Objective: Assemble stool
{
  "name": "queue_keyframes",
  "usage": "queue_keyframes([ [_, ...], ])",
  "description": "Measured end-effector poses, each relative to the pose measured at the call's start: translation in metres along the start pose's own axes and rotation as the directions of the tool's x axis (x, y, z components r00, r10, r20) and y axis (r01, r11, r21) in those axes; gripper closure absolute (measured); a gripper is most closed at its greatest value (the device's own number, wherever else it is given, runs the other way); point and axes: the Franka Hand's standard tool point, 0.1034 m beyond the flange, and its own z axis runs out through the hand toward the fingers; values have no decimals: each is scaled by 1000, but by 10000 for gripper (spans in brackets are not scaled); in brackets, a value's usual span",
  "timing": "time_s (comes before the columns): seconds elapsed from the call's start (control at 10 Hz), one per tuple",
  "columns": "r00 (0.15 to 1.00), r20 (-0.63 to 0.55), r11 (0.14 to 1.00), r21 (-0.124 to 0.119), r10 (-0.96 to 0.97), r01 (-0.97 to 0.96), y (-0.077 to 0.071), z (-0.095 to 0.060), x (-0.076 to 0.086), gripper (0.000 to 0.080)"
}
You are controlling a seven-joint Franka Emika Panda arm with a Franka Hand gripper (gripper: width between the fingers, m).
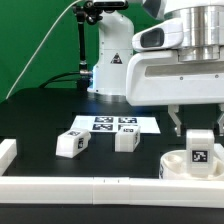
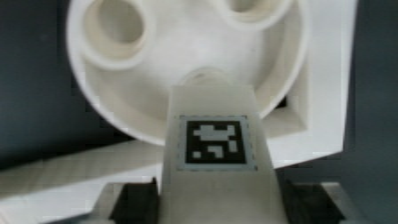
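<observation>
Black tabletop fills the scene, with a green screen far left. At the near right the stool's round seat (image 1: pixel 175 166) lies flat, and one leg (image 1: pixel 197 147) is stood upright on it, tag facing the camera. The leg's long axis is vertical and runs straight up into the gripper (image 1: pixel 198 130), which hangs directly above. In the wrist view the leg (image 2: pixel 214 140) is seen end-on, reaching away toward the holed seat (image 2: pixel 125 95). The jaws straddle the leg's top. A gap seems to show beside one finger (image 1: pixel 175 122), yet whether the leg is clamped cannot be told. The leg's foot and its socket are hidden, and the seat is cut off at the right edge. Two loose legs (image 1: pixel 70 142) (image 1: pixel 126 140) lie well left, near the marker board (image 1: pixel 150 126); a white rail (image 1: pixel 90 187) borders the near side.
</observation>
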Motion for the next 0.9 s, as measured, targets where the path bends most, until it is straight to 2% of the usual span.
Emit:
queue_keyframes([
  [0.1,992,3,992,9,127,-127,-6,1,-4,462],
  [0.3,952,19,952,21,305,-306,-8,2,-6,462],
  [0.6,825,35,825,17,564,-565,-10,2,-8,462],
  [0.7,751,45,751,16,659,-660,-10,2,-9,462],
  [0.9,657,63,658,7,751,-753,-13,2,-11,462],
])
